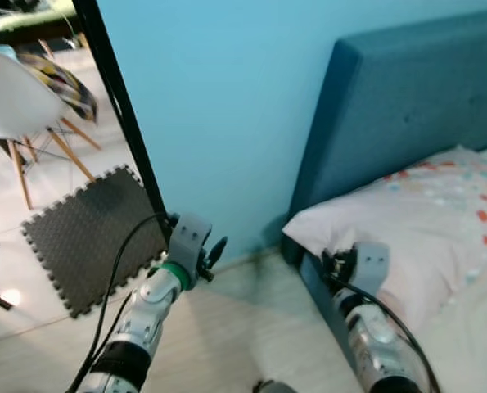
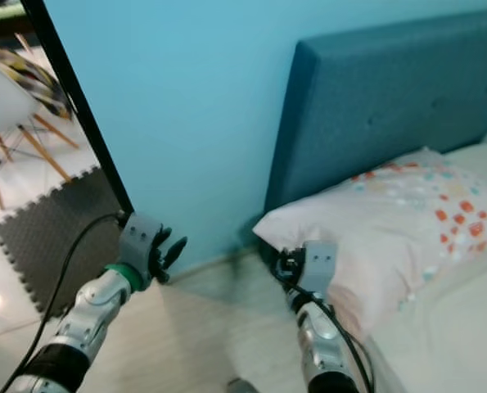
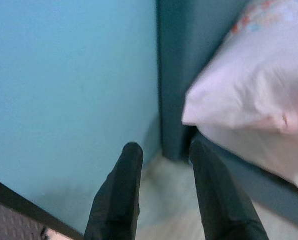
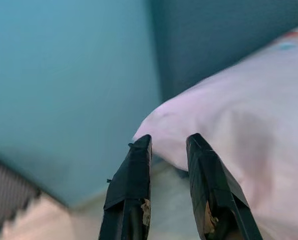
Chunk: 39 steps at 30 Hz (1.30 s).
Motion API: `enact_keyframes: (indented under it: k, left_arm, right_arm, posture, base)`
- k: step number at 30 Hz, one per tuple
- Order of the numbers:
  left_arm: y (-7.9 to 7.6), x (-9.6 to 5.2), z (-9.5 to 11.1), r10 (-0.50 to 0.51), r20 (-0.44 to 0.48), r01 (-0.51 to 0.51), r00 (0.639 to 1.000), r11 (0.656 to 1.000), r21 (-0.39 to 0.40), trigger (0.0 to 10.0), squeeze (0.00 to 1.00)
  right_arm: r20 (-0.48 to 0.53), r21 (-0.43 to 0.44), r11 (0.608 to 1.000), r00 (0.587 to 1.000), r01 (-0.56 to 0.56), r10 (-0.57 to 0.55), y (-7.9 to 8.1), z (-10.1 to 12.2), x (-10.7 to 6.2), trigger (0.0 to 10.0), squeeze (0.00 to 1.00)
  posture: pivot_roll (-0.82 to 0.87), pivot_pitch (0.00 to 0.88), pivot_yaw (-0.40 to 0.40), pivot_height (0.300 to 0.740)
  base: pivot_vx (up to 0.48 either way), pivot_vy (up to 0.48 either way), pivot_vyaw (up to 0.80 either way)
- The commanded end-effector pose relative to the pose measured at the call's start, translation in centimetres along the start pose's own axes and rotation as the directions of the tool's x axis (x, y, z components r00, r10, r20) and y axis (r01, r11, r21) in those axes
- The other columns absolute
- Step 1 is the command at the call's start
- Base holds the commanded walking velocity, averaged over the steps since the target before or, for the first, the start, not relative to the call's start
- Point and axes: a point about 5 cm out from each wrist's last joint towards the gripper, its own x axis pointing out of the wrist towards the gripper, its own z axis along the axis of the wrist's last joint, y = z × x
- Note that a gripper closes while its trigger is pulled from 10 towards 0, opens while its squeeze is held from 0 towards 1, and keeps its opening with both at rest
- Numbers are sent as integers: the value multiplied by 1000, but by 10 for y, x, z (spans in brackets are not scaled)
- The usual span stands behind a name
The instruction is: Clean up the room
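Left eye view: left gripper [image 1: 213, 255] hovers over the floor [image 1: 251, 319] near the blue wall [image 1: 227, 98], jaws slightly apart, holding nothing. Right gripper [image 1: 335, 264] hangs beside the pillow [image 1: 423, 221] on the bed [image 1: 407, 106], jaws slightly apart, empty.

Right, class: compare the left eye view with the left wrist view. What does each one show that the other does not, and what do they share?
Left eye view alone: a white chair, a dark foam mat on the floor, and the right pincer beside the pillow. Left wrist view alone: a close look along the left pincer, its fingers apart with nothing between them. Both share the blue wall, the teal headboard and the spotted pillow.
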Motion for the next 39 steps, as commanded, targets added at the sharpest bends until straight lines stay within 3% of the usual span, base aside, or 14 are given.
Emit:
enact_keyframes:
  k: [1, 2, 4, 5, 8, 16, 21, 39]
  left_arm:
    - [-2, 0, 1, -9, -5, 8, 1000, 1000, -23, 10000, 0]
    - [-4, 1, 7, -16, 12, 16, 1000, 999, -28, 10000, 0]
    - [-4, 1, 7, -16, 12, 16, 1000, 999, -28, 10000, 0]
    - [-8, 2, 13, -27, 26, 28, 999, 999, -34, 10000, 0]
    - [-10, 1, 14, -34, 27, 35, 999, 999, -37, 10000, 0]
    - [-11, -1, 15, -37, 21, 38, 999, 998, -44, 10000, 0]
    - [-11, -3, 17, -39, 11, 39, 999, 998, -46, 10000, 0]
    - [-16, -2, 24, -56, 12, 57, 998, 997, -59, 10000, 0]
  right_arm:
    - [-11, 29, 998, 998, 58, -57, -9, -1, -2, 10000, 0]
    - [13, 39, 994, 995, 103, -104, -18, 5, -1, 10000, 0]
    - [13, 39, 994, 995, 103, -104, -18, 5, -1, 10000, 0]
    - [35, 46, 983, 984, 175, -177, -32, 12, -2, 10000, 0]
    - [34, 41, 978, 978, 205, -207, -39, 12, -6, 10000, 0]
    - [22, 24, 979, 979, 202, -202, -38, 7, -10, 10000, 0]
    - [19, 18, 984, 984, 176, -177, -29, 6, -12, 10000, 0]
    - [29, 6, 982, 981, 190, -190, -32, 12, -12, 10000, 0]
  posture:
    - [-124, 49, 90, 740]
    - [-125, 49, 90, 740]
    - [-125, 49, 90, 740]
    - [-130, 49, 91, 740]
    - [-131, 49, 92, 740]
    - [-131, 49, 94, 740]
    - [-131, 48, 96, 740]
    - [-140, 36, 92, 740]
  base:
    - [0, 0, -800]
    - [0, 0, -800]
    - [0, 0, -800]
    - [0, 0, -800]
    - [0, 0, -800]
    - [0, 0, -800]
    - [0, 0, -800]
    - [0, 0, -800]
